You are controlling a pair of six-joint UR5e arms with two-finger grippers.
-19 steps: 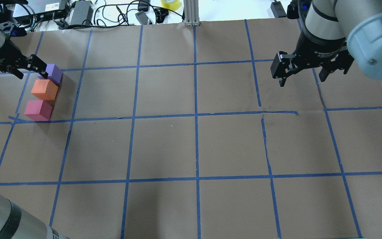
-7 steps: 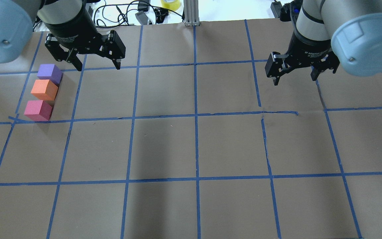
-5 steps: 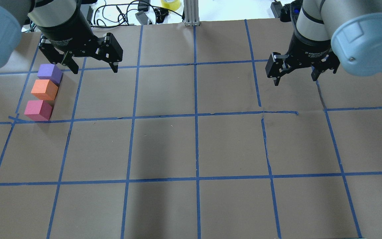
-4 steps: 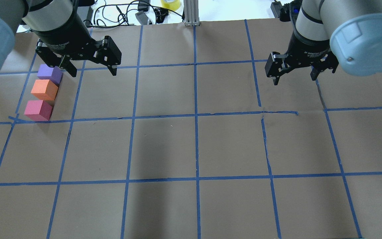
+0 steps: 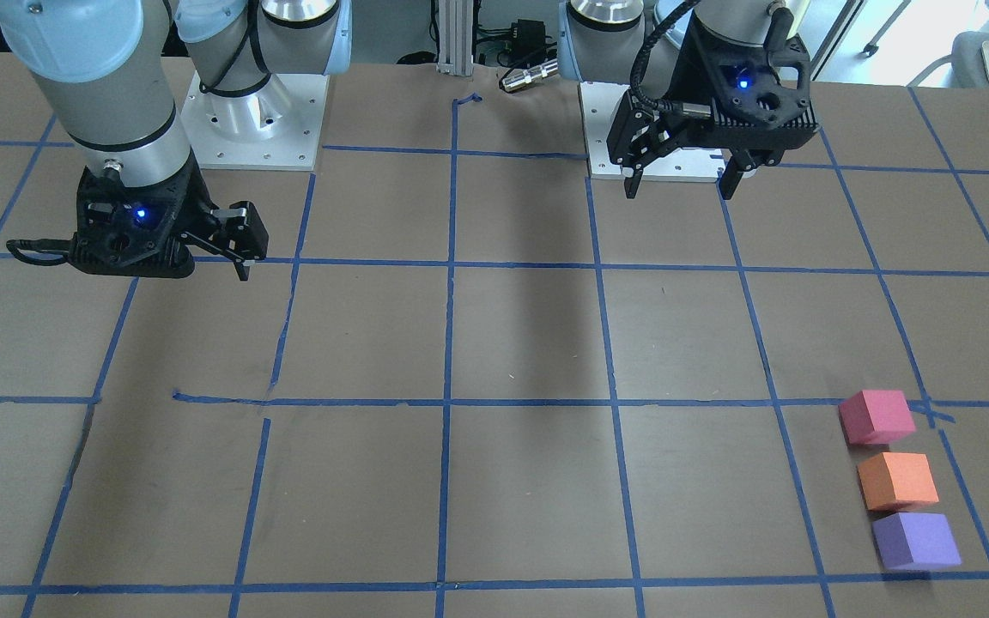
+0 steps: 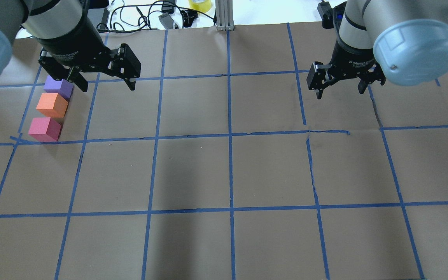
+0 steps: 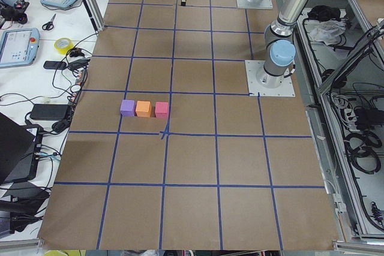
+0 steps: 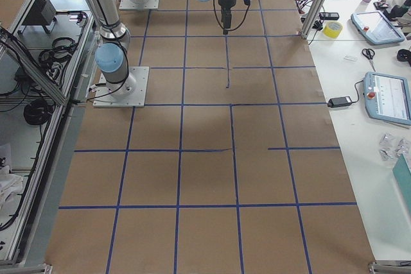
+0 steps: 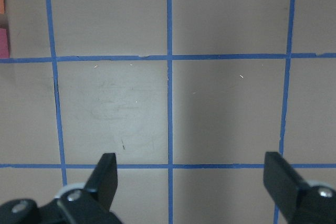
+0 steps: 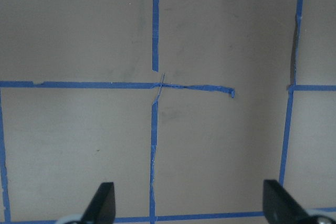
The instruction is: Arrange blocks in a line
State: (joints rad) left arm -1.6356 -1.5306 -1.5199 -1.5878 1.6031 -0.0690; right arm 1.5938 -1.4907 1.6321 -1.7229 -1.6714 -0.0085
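The purple block (image 6: 58, 86), orange block (image 6: 52, 105) and red block (image 6: 44, 129) sit lined up — the left gripper (image 6: 106, 86), jaws spread, hovers at purple's 2 o'clock; dipping straight down would stay clear of it. The right gripper (image 6: 340, 93) — jaws spread too.

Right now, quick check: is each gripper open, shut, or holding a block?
Left gripper: open, holding nothing.
Right gripper: open, holding nothing.

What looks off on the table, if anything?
Only the blue grid tape: on the robot's right side one strip is torn, skewed and offset. The purple block, orange block and pinkish red block sit in a tidy row.
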